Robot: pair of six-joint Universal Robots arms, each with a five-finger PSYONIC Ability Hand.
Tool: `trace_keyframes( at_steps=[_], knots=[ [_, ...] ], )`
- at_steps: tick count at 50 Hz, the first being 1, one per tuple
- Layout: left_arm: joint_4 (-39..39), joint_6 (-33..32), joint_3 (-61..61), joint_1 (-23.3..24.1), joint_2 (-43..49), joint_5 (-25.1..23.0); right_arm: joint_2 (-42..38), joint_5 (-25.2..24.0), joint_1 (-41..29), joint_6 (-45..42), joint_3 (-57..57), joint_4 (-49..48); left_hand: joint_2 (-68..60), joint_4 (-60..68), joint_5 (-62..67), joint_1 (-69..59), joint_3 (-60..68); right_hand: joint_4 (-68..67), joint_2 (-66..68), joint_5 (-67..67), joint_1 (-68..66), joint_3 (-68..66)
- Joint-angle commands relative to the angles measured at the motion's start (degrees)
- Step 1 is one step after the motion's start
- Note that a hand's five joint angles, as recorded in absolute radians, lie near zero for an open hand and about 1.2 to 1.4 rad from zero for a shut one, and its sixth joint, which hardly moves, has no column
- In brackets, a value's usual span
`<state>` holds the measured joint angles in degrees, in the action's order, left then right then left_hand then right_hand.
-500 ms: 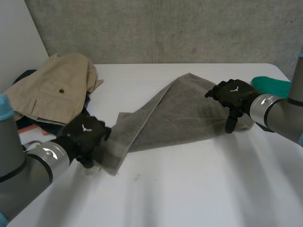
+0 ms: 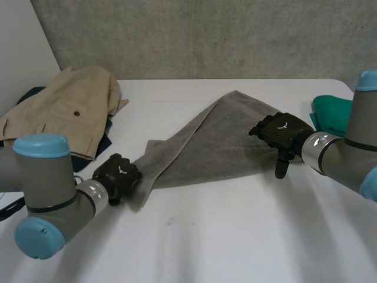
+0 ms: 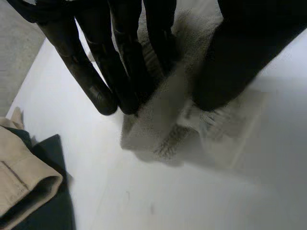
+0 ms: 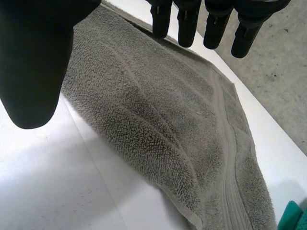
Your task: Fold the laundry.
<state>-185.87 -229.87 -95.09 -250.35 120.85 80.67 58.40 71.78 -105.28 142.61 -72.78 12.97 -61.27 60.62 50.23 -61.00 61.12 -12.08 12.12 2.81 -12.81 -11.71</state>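
Left hand (image 2: pixel 118 175) clamped on a corner of the grey towel (image 2: pixel 218 138), right hand (image 2: pixel 281 132) loose at the opposite edge.

I saw the towel lying rumpled across the middle of the white table (image 2: pixel 235 236), running from about 8 o'clock up to a peak near 12 o'clock. The left hand sat at the towel's 8 o'clock corner. In the left wrist view its fingers (image 3: pixel 96 81) and thumb were pinched on that corner, with cloth bunched between them. The right hand was at the towel's 3 o'clock edge, fingers (image 4: pixel 186 28) straight and spread above the cloth, grasping nothing. Its thumb pointed down beside the towel edge. A beige garment (image 2: pixel 65 109) was heaped at the table's 10 o'clock on a dark cloth (image 2: pixel 107 140), near the left hand. A green cloth (image 2: pixel 333 115) lay at the table's 3 o'clock, just beyond the right hand.
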Motion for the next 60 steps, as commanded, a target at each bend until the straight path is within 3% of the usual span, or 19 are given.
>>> trace_keyframes(
  at_steps=[1,7,13,21,29,38,40,42,46,47,49,51,54,60],
  knots=[
    [-6.2,4.4,-1.8,2.2,-6.8,3.3,0.4,0.5,-0.1,-0.3,-0.5,-0.3,-18.7,19.4,19.8,-19.0,18.9,2.1,-2.1,-2.8,2.8,1.7],
    [-9.1,13.6,-2.6,3.8,-19.1,4.6,0.6,0.6,-0.1,0.2,-0.1,-0.3,-18.7,19.4,19.8,-19.0,18.9,2.1,-2.1,-2.8,2.8,1.7],
    [-4.7,22.1,-1.3,5.5,-26.4,2.4,-1.6,-0.3,-0.9,0.9,4.5,-1.1,-18.7,19.4,19.8,-19.0,18.9,2.1,-2.1,-2.8,2.8,1.7],
    [1.2,22.4,-0.1,8.2,-35.2,-2.3,-11.7,-6.1,-4.1,2.3,18.8,-4.0,-18.7,19.4,19.8,-19.0,18.9,2.1,-2.1,-2.8,2.8,1.7],
    [2.1,22.7,-0.7,11.7,-42.2,-2.3,-23.6,-10.5,-9.1,6.4,31.2,-9.8,-18.7,19.4,19.8,-19.0,18.9,2.1,-2.1,-2.8,2.8,1.7],
    [2.2,22.4,-3.2,13.2,-45.1,-2.4,-32.9,-6.1,-12.1,14.8,42.4,-13.8,-18.7,19.4,19.8,-19.0,18.9,2.1,-2.1,-2.8,2.8,1.7],
    [2.2,22.6,-3.2,13.0,-45.0,-2.4,-33.3,-6.0,-12.1,17.0,43.1,-13.7,-18.7,19.4,19.8,-19.0,18.9,-5.9,5.9,5.2,-5.2,-6.3],
    [2.2,22.7,-3.2,11.8,-44.9,-2.3,-33.3,-6.7,-12.0,20.5,43.1,-13.7,-18.7,19.4,19.8,-19.0,18.9,-24.3,24.2,23.5,-23.5,-24.6],
    [2.0,22.8,-2.6,9.0,-45.1,-2.8,-33.2,-12.9,-12.3,27.4,39.7,-10.7,-18.7,19.4,19.8,-19.0,18.9,-48.6,48.6,47.9,-47.9,-49.0],
    [2.0,22.8,-2.5,8.7,-45.1,-2.9,-33.1,-14.4,-12.5,28.0,38.9,-10.2,-18.7,19.4,19.8,-19.0,18.9,-49.6,49.5,48.8,-48.8,-49.9],
    [2.0,22.9,-2.1,8.2,-45.3,-3.1,-33.2,-17.3,-12.8,28.7,37.5,-9.3,-18.7,19.4,19.8,-19.0,18.9,-49.4,49.4,48.7,-48.7,-49.8],
    [2.1,23.1,-1.4,7.9,-45.3,-3.6,-33.3,-19.8,-13.2,28.3,36.0,-8.7,-18.7,19.4,19.8,-19.0,18.9,-39.5,39.5,38.8,-38.8,-39.9],
    [2.3,23.4,-0.8,7.9,-45.3,-3.6,-33.1,-18.3,-13.6,27.6,35.3,-8.3,-18.7,19.4,19.8,-19.0,18.9,2.1,-2.1,-2.8,2.8,1.7],
    [1.9,23.7,-0.6,8.6,-45.4,-3.8,-32.3,-15.9,-14.8,27.3,35.2,-6.6,-18.7,19.4,19.8,-19.0,18.9,-0.5,0.5,-0.2,0.2,-0.9]
  ],
)
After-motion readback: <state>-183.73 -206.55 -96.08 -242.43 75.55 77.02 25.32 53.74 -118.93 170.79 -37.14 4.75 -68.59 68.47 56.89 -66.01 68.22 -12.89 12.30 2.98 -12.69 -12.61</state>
